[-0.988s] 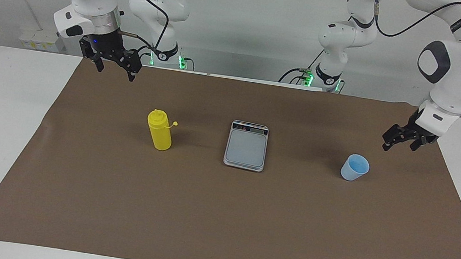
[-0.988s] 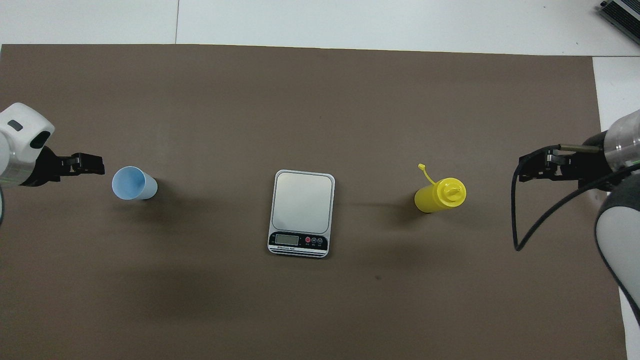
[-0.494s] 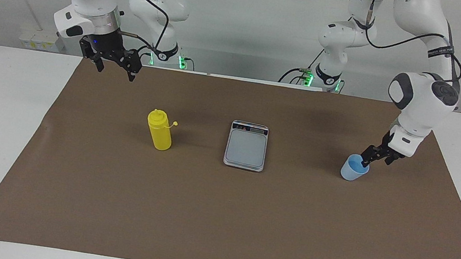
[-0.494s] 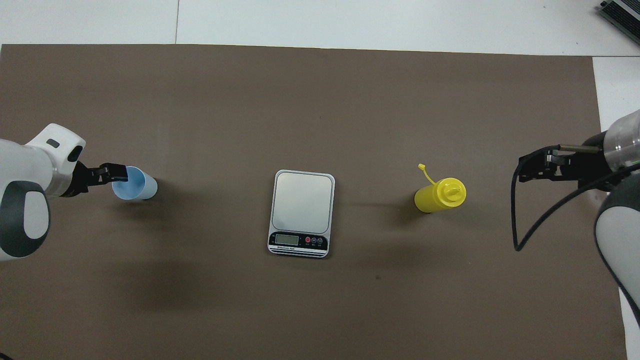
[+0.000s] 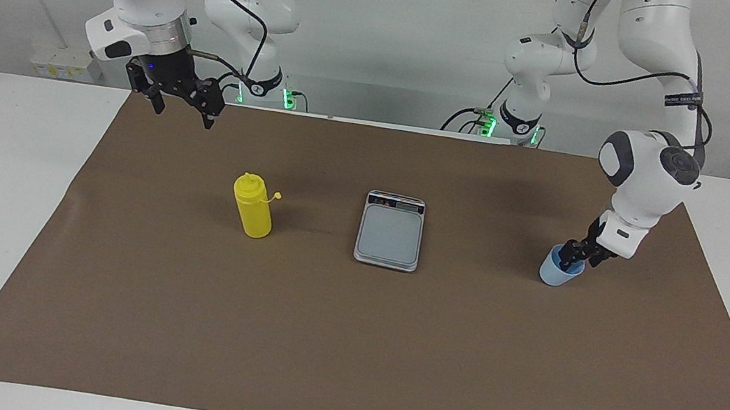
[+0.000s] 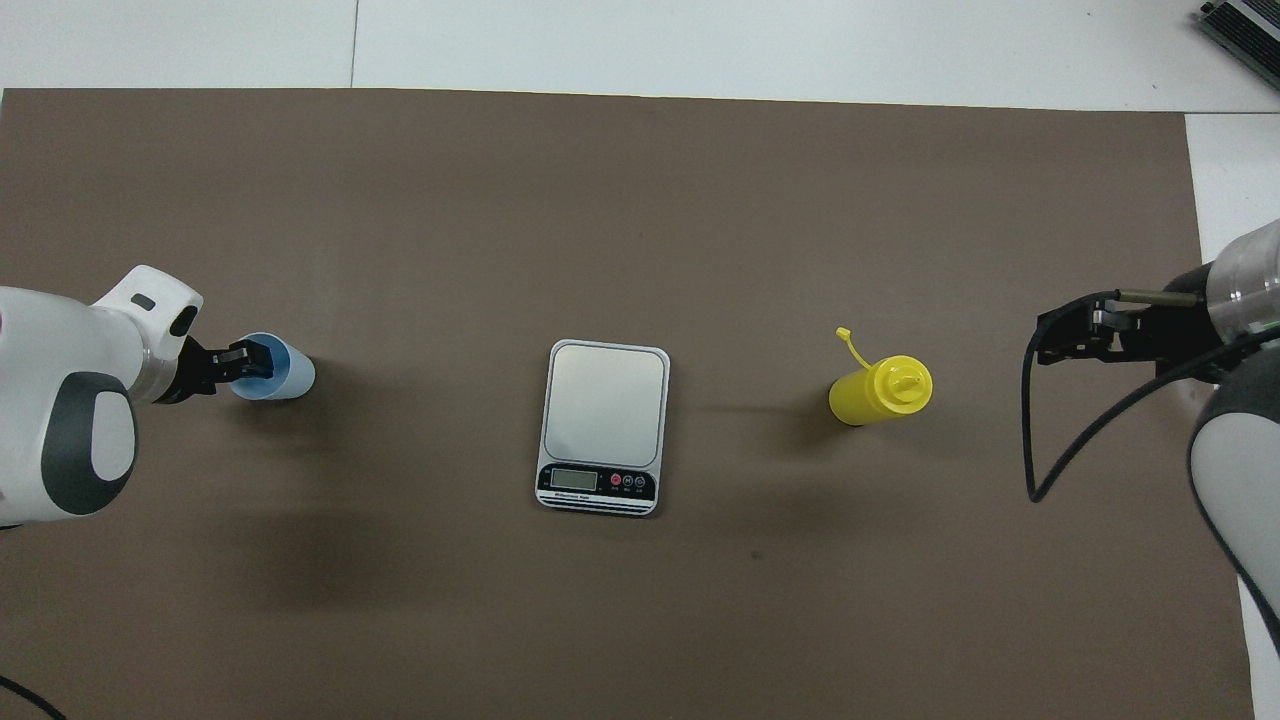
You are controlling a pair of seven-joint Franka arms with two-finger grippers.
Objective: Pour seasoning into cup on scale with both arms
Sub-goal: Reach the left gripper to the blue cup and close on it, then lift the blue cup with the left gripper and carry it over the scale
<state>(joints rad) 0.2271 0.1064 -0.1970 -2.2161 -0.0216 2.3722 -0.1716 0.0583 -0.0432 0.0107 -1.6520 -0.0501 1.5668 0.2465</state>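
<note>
Bare mat [image 5: 347, 344] around the scale [image 5: 390, 229] — bottle [image 5: 253, 206] and cup [image 5: 559, 269] well apart.

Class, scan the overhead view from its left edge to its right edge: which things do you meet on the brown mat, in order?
Small light-blue plastic cup → flat grey kitchen scale → yellow plastic squeeze bottle → black two-finger right gripper, raised. The left gripper overlaps the cup, so it is left out.

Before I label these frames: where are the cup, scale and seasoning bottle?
cup [image 5: 554, 276], facing view, on its outer wall.
scale [image 6: 606, 405], overhead view, on its weighing plate.
seasoning bottle [image 5: 254, 214], facing view, on its body.
</note>
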